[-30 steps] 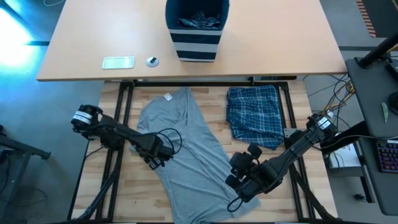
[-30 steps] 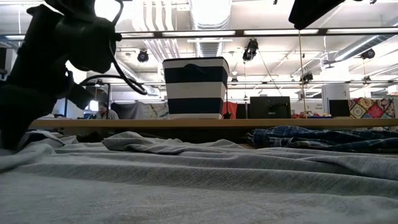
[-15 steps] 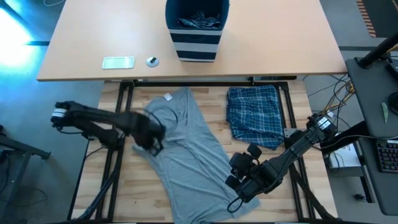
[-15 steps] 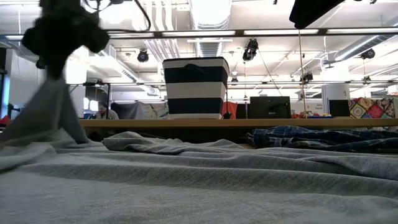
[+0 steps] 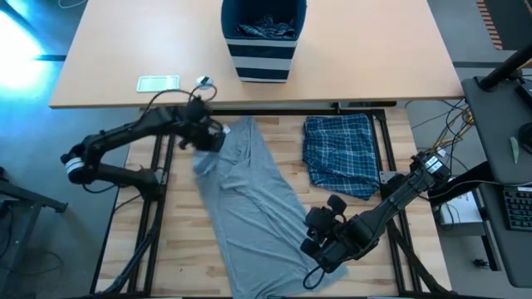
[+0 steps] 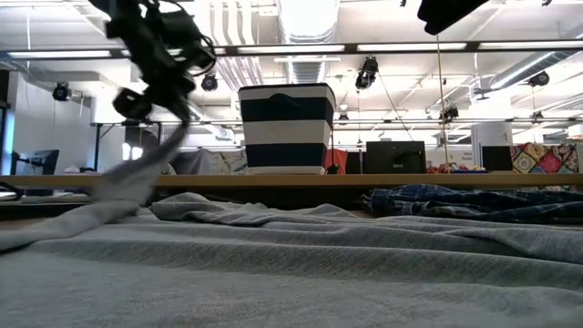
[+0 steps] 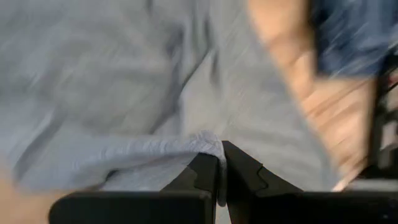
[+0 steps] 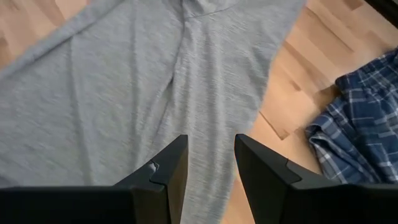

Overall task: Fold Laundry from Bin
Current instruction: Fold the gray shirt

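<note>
Cloth is pinched in the left tool [image 5: 209, 137]: its fingers [image 7: 205, 180] are pressed tight together on a fold of the grey T-shirt [image 5: 249, 203], with a puckered ridge of fabric bunched right at the tips. In the high view this tool sits over the shirt's upper left part, close to the edge of the tan surface [image 5: 100, 75], and the low view shows it raised, a strand of grey fabric hanging slantwise from it down to the rest of the garment.

The shirt lies spread on the pale wooden surface [image 5: 399, 257], running diagonally from near the tan edge toward the near right, wrinkled along its length.

The right tool [image 5: 320, 257] hovers over the shirt's lower right end; its fingers [image 8: 168, 171] stand partly apart with grey cloth visible through the gap, and nothing is gripped between them.

Just right of the shirt lies the folded blue-and-white plaid garment [image 5: 339, 154], its near corner close to the right arm.

The bin [image 5: 263, 37], navy with pale stripes, stands on the tan surface well beyond the shirt, dark crumpled laundry [image 5: 266, 29] inside. Left of it on the same surface are a flat pale rectangular object [image 5: 158, 83] and a small round object [image 5: 202, 81].
</note>
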Available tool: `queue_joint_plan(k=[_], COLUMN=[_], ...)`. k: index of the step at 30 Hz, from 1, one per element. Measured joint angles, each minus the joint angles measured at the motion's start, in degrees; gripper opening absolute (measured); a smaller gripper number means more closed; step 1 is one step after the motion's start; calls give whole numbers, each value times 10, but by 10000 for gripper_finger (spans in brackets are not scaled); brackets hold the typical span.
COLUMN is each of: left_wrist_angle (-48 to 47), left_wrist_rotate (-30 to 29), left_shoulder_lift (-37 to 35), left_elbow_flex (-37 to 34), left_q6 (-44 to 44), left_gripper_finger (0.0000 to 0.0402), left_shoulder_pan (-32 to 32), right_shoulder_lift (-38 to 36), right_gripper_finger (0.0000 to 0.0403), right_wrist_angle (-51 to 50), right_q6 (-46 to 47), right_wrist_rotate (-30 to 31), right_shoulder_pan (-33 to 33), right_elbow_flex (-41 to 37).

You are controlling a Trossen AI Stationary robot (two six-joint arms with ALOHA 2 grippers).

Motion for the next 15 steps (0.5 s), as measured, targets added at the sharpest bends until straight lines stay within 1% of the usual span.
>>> queue_joint_plan(k=[5, 10, 13, 15], left_wrist_angle=[121, 220, 230, 215], left_wrist_rotate=[23, 33, 48, 53], left_shoulder_lift=[75, 162, 214, 245], left_elbow_flex=[1, 6, 31, 55], left_q6=[-14, -26, -22, 1], left_gripper_finger=[0, 0, 0, 1], left_shoulder_pan=[33, 39, 32, 27], right_shoulder_lift=[0, 0, 0, 0], right_gripper_finger=[130, 130, 130, 130], right_wrist_angle=[20, 37, 43, 44], right_q6=[9, 6, 6, 12], right_wrist_rotate=[0, 0, -1, -3], right_shoulder_pan=[0, -1, -3, -5], right_elbow_flex=[0, 0, 0, 0])
